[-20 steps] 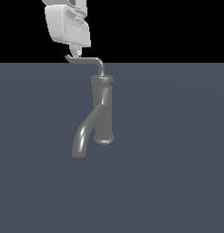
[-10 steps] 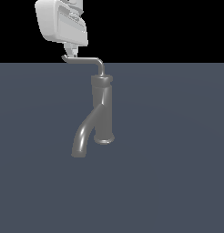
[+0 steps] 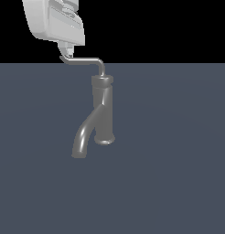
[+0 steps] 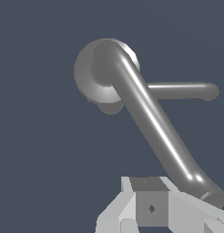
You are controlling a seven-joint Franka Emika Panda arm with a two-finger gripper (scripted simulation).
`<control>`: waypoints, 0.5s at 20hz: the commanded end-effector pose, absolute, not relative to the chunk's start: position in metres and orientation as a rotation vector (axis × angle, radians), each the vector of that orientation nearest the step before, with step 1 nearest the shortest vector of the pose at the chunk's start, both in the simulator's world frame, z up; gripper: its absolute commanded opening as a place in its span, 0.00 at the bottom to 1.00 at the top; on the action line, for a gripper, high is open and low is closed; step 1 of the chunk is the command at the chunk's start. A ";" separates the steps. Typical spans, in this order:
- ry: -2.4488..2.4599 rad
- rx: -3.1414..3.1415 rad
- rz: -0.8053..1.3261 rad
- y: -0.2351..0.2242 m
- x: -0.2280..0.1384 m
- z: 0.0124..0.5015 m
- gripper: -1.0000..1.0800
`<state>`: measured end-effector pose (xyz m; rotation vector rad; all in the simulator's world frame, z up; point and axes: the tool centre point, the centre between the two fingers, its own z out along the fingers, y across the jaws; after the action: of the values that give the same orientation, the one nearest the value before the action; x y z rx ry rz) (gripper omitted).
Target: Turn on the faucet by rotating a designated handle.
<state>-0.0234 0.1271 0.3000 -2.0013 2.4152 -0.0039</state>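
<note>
Faucet (image 3: 103, 112): grey metal, upright cylindrical body on a round base flange, standing near the middle of the dark slate counter (image 3: 178, 183). A square-ish collar caps the body.
Spout: thick curved tube leaving the lower body and bending down towards the exterior view's left and nearer the camera, its mouth facing the counter.
Handle (image 3: 82, 60): thin grey rod bent in an L. It rises from the top of the collar, turns, and runs level towards the exterior view's left, ending in a small upturned tip. In the wrist view the handle (image 4: 152, 123) appears as a long bright rod running from the top of the faucet towards the camera, crossing over the spout, which lies at an angle to it.
Gripper (image 3: 66, 49): white, blocky, hanging from the upper edge on the exterior view's left, directly above the handle's free end. Its lower end sits right at the upturned tip; whether it touches cannot be told.
Jaws: mostly hidden behind the white housing in the exterior view; in the wrist view only pale angular parts show next to the rod's end. Whether they are apart or closed cannot be told, and no grip on the rod is visible.
Background: black band above the far edge of the counter.
</note>
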 end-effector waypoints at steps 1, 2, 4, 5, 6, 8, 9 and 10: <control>2.416 -2.002 -0.007 0.127 -0.023 0.300 0.00; 2.416 -2.002 -0.007 0.126 -0.026 0.300 0.00; 2.416 -2.003 -0.006 0.123 -0.032 0.300 0.00; 2.415 -2.004 -0.006 0.121 -0.035 0.300 0.00; 2.415 -2.004 -0.006 0.120 -0.038 0.300 0.00; 2.415 -2.005 -0.005 0.117 -0.045 0.300 0.00; 2.415 -2.005 -0.004 0.115 -0.048 0.300 0.00; 2.415 -2.005 -0.004 0.114 -0.051 0.300 0.00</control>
<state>-0.0442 0.1200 0.3000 -2.0085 2.4047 -0.0061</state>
